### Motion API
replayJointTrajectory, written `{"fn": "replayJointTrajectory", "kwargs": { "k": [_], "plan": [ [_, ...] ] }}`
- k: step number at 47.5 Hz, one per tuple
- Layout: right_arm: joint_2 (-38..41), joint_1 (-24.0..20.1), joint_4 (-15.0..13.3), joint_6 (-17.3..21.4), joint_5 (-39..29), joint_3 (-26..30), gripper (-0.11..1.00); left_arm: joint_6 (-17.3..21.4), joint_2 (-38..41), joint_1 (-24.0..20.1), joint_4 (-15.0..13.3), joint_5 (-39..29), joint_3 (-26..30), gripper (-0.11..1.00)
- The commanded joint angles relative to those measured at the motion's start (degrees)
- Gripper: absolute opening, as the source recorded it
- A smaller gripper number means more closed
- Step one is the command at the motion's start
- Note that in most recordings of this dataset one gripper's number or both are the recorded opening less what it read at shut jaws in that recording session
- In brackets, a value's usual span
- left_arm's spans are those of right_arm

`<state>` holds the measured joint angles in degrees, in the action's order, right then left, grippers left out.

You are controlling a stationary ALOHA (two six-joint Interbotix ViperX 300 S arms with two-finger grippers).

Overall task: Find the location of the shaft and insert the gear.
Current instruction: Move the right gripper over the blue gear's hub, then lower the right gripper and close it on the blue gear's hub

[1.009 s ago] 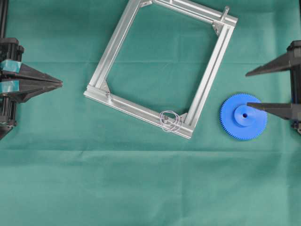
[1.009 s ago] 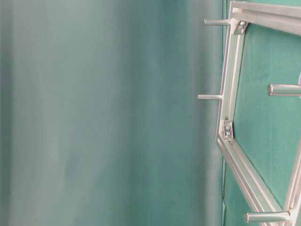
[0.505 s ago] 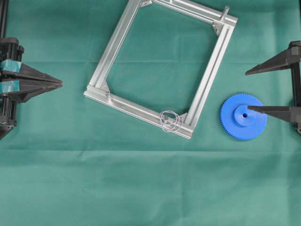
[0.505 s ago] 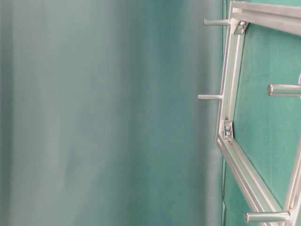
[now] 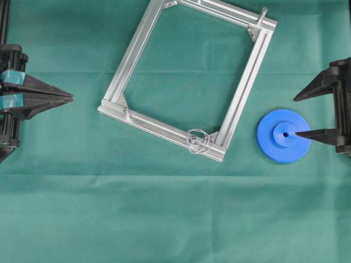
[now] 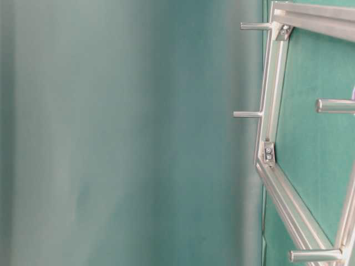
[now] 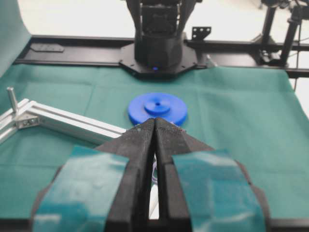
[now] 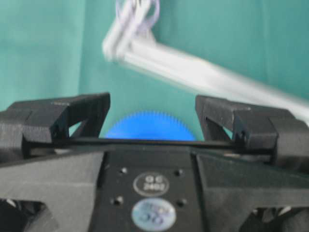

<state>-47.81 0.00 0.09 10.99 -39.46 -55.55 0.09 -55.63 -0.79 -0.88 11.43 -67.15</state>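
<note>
Lying on the green cloth point(image 5: 175, 219) beside the aluminium frame point(image 5: 244, 93), the gear point(image 5: 283, 135) waits; my right gripper point(image 5: 299, 116), jaws wide, has tipped downward over it, left gripper point(image 5: 68, 97) clenched shut, shaft point(image 5: 198, 139) unreached.

Blurred green cloth point(image 6: 127, 144) across the left two thirds, out of focus, streaked in paler and darker vertical bands. At the right edge, an aluminium frame point(image 6: 270, 88) seen turned on its side, slotted bars meeting at a bracketed corner point(image 6: 268, 153) with two visible screws. Another bracket point(image 6: 283, 30) at the top corner. Four bare silvery pegs jutting leftward from the frame: one at the top point(image 6: 255, 26), one midway point(image 6: 247, 114), a thicker, nearer one at the right margin point(image 6: 334, 105), one at the bottom point(image 6: 314, 255). Sharper green cloth showing inside the frame's opening. No wire loops discernible on any peg from this angle.
</note>
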Motion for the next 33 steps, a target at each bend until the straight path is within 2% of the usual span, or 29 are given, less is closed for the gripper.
{"fn": "replayJointTrajectory", "kwargs": {
  "k": [1,17,23,33],
  "plan": [
    [1.3,0.0,0.1,0.2,-2.8,1.8,0.91,0.0,0.3,-0.2,-0.2,0.2,1.5,0.01],
    [3.7,-0.4,0.2,1.8,-7.7,2.0,0.91,-0.1,0.3,-0.2,-0.2,0.1,1.6,0.01],
    [5.4,-0.9,0.1,1.8,-7.3,1.8,0.91,-0.1,0.3,-0.2,-0.2,0.2,1.6,0.01],
    [12.7,-1.4,0.2,2.5,-5.1,0.7,0.91,-0.1,0.3,-0.2,-0.2,0.1,1.6,0.01]
  ]
}}
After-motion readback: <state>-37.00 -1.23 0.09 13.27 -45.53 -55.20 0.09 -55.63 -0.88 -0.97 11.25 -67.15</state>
